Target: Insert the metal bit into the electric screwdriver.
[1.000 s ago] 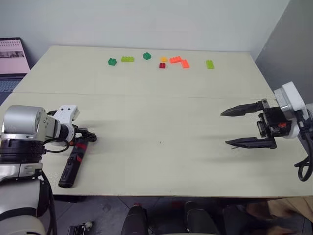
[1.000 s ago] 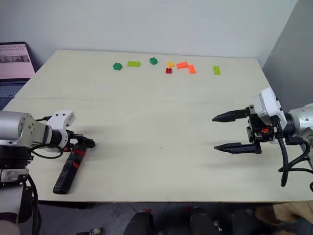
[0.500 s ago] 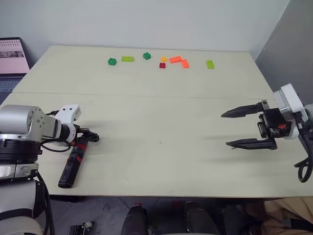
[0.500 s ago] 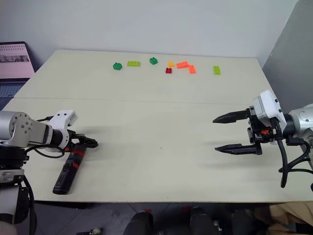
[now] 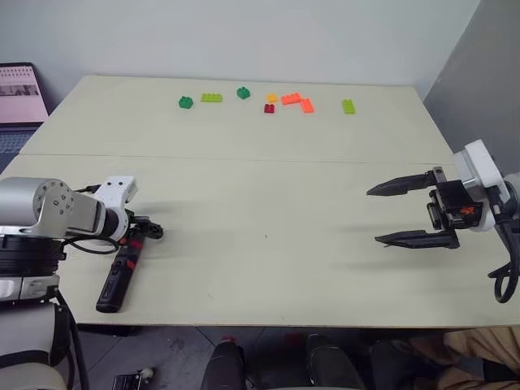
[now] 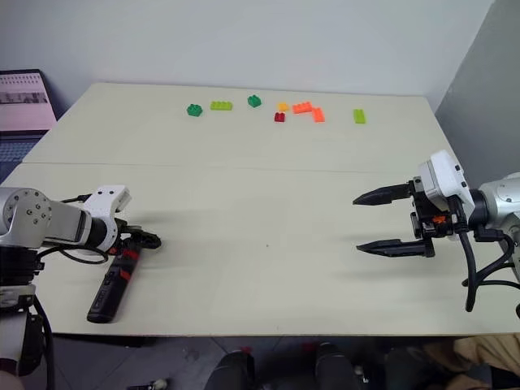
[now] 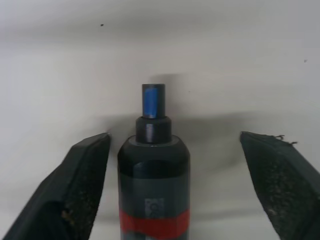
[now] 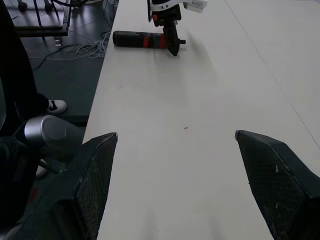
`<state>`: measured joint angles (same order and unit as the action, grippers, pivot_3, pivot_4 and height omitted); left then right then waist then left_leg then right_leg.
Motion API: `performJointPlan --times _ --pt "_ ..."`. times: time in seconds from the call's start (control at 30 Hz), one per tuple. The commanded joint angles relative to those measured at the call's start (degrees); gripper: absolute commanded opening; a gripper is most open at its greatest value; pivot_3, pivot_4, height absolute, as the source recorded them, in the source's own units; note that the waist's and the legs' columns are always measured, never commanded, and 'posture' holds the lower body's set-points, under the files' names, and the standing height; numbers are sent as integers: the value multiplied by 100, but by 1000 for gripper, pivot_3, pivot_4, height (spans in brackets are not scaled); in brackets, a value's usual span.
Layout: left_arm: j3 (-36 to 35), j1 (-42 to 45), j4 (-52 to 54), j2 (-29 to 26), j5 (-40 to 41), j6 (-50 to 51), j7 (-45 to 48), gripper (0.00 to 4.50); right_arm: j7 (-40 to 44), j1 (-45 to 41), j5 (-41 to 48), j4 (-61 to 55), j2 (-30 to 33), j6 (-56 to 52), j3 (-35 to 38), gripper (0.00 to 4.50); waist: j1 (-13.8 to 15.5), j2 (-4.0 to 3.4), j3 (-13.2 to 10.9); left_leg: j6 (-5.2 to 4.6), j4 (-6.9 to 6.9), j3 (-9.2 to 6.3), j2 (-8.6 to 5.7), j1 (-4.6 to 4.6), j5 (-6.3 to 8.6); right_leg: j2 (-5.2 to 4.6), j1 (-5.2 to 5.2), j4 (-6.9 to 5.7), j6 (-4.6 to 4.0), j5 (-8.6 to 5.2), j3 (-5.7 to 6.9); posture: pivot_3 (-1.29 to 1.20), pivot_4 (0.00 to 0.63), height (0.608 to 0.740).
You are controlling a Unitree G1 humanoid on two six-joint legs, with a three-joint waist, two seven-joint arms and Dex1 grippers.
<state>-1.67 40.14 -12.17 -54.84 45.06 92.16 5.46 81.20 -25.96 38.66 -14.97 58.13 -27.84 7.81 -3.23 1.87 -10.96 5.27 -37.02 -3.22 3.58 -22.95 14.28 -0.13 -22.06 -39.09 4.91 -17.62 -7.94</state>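
Two arms: one at each side of the table (image 5: pixel 268 187), well apart.
Left gripper (image 7: pixel 175 165): low over the near left part of the table, pointing steeply down at the front end of the screwdriver (image 5: pixel 120 268). In the wrist view its fingers (image 7: pixel 82 185) stand apart on either side of the tool's body, one close beside it, the other farther off; neither is pressed on it, so nothing is grasped.
Screwdriver: lying flat near the table's left front edge, a slim black stick with red bands, its rear end toward the edge. Its nose shows a short black collar and a stub with a blue face (image 7: pixel 153 101).
Writing on screwdriver: a small pale mark above the red band in the left wrist view, too blurred to read.
Right gripper (image 5: pixel 402 213): held above the right side of the table, pointing toward the middle, fingers spread wide with nothing between them.
Bit: I cannot make it out anywhere on the table.
Bricks (image 5: pixel 291 99): a loose row along the far side, green, yellow, red and orange, far from both grippers.
Laptop (image 5: pixel 22 93): beyond the far left corner, screen lit pink with lines of text too small to read.
Brands: none readable.
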Motion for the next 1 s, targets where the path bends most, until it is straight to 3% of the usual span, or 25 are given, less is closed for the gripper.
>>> performJointPlan --times 0.03,0.23,0.53,0.77,1.0 --pt "-189 4 86 -101 167 34 -247 3064 14 -42 -18 -57 52 104 98 3963 1 0 0 0 0 0 0 0 0 0 0 0 0 0 0 0 150 740" --pt "-226 91 41 -85 199 34 -398 1690 2 -48 -32 -56 40 87 99 3963 4 0 0 0 0 0 0 0 0 0 0 0 0 0 1 0 150 740" --pt "-200 230 171 -68 4 34 -259 1635 -25 -73 -38 -25 37 67 99 3963 4 0 0 0 0 -1 0 -1 0 0 0 0 0 0 3 0 150 740" --pt "185 516 946 -67 -140 -299 751 1635 -106 -52 43 -67 19 -16 167 3963 22 0 0 2 0 -4 -1 -6 -1 0 0 3 0 0 7 0 150 740" --pt "324 881 1511 450 -225 -1034 1591 1635 -348 231 133 -278 83 -134 444 3963 26 0 0 2 1 -4 -1 -7 -1 -1 -1 4 0 0 8 0 150 740"
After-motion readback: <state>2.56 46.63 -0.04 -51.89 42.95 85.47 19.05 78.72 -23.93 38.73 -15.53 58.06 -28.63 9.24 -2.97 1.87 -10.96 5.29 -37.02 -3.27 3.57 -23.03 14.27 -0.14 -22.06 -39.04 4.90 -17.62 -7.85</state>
